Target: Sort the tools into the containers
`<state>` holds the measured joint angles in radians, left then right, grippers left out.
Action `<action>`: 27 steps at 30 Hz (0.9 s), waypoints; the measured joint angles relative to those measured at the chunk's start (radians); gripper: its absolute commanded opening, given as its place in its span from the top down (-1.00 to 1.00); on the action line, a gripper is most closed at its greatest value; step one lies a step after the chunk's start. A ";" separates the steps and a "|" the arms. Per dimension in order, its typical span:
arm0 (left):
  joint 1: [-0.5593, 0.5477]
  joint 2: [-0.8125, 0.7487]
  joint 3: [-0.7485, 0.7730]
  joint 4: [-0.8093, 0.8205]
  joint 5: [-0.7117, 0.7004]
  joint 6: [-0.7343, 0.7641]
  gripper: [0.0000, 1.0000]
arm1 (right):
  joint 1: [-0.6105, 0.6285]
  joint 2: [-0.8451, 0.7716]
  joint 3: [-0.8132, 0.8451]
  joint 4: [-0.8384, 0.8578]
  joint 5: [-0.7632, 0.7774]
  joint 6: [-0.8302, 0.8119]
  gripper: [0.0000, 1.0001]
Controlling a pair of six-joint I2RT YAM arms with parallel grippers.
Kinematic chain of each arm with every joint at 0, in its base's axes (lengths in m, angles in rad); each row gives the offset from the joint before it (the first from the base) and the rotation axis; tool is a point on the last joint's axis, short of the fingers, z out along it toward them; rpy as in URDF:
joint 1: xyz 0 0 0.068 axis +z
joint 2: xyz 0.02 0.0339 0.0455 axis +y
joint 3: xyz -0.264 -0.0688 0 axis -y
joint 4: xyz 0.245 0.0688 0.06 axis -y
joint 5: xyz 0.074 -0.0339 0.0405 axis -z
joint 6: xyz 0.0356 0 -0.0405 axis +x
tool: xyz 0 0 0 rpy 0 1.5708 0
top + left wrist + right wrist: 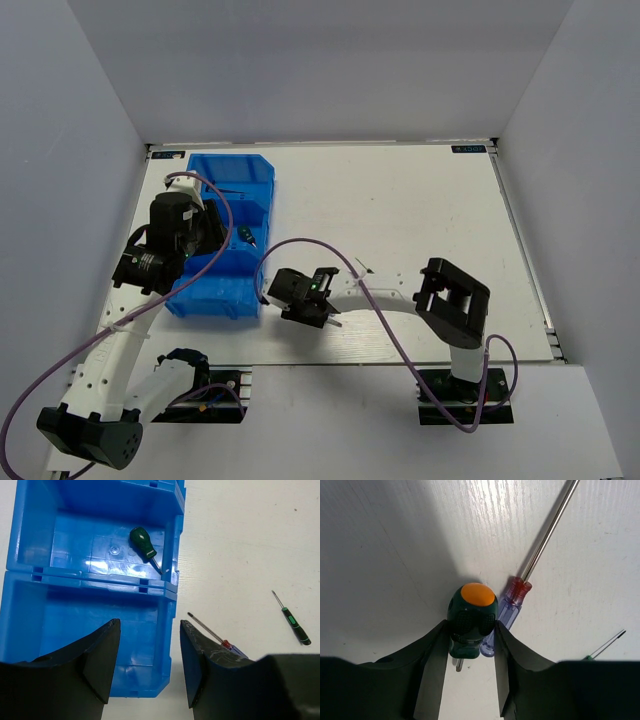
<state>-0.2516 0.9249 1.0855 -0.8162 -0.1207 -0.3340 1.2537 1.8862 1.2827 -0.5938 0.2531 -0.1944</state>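
My right gripper point(470, 632) is shut on a stubby green screwdriver point(471, 617) with an orange cap, one finger against each side of its handle, just above the white table. A blue-handled thin screwdriver point(512, 605) lies right beside it, touching my right finger. The tip of a black-green thin screwdriver point(607, 644) shows at the right. My left gripper point(150, 650) hangs open and empty over the blue bin tray point(30, 575). Another stubby green screwdriver point(144, 544) lies in the tray's middle compartment.
From above, the tray point(232, 290) sits at the table's left with my left gripper point(205, 230) over it, and my right gripper point(300, 300) just to its right. Purple cables loop over both arms. Grey walls close the table's sides.
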 measured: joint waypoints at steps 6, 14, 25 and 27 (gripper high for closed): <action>0.000 -0.003 0.000 0.000 0.000 0.000 -0.22 | 0.004 0.015 -0.012 0.006 -0.004 0.018 -0.04; 0.000 -0.009 0.000 -0.010 0.000 -0.001 -0.22 | -0.015 0.014 -0.013 0.006 -0.048 0.029 0.68; 0.000 -0.053 -0.004 -0.011 0.051 -0.011 0.23 | -0.114 0.001 0.122 -0.118 -0.254 0.006 1.00; 0.000 -0.077 -0.015 -0.002 0.073 -0.008 0.43 | -0.155 0.010 0.267 -0.139 -0.273 -0.003 1.00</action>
<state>-0.2516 0.8474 1.0702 -0.8185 -0.0475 -0.3424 1.0985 1.8961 1.5494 -0.7330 -0.0200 -0.1974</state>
